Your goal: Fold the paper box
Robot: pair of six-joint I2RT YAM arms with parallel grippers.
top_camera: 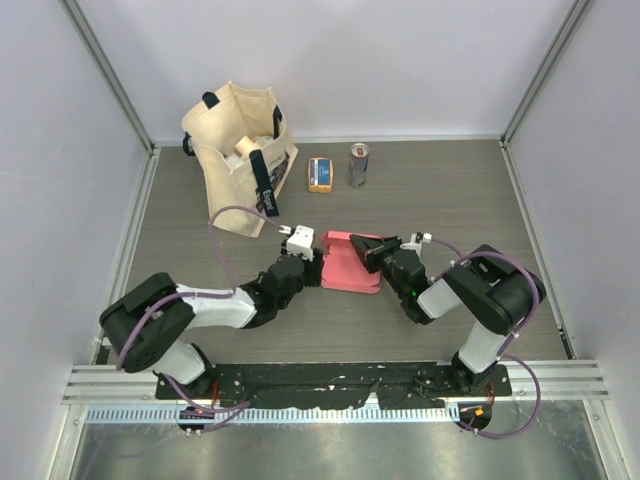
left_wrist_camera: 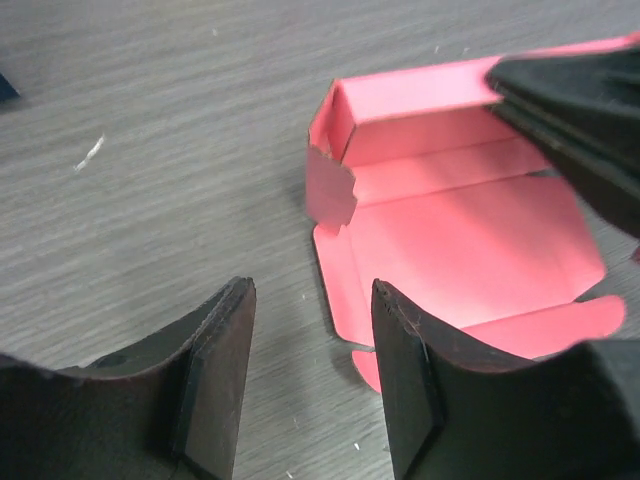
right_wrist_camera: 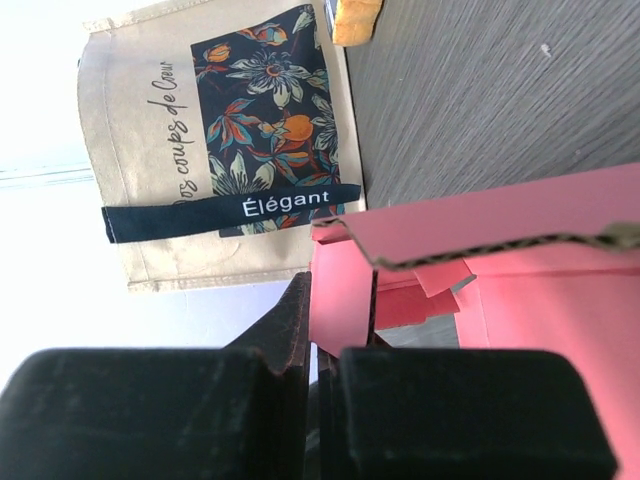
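The paper box (top_camera: 348, 266) is pinkish-red card, lying opened out in the middle of the table with one end wall and a side flap folded up. In the left wrist view the paper box (left_wrist_camera: 455, 235) shows its inner floor, and the near edge lies just beside my right-hand finger. My left gripper (top_camera: 311, 266) stands open at the box's left edge. Mostly bare table shows between the left gripper's (left_wrist_camera: 312, 352) pads. My right gripper (top_camera: 369, 250) reaches over the box from the right. The right gripper (right_wrist_camera: 336, 322) is shut on an upright wall of the paper box (right_wrist_camera: 545, 290).
A beige tote bag (top_camera: 238, 150) with a flower print stands at the back left. A small orange-and-blue packet (top_camera: 320, 174) and a drinks can (top_camera: 358, 164) stand behind the box. Enclosure walls close the table on three sides.
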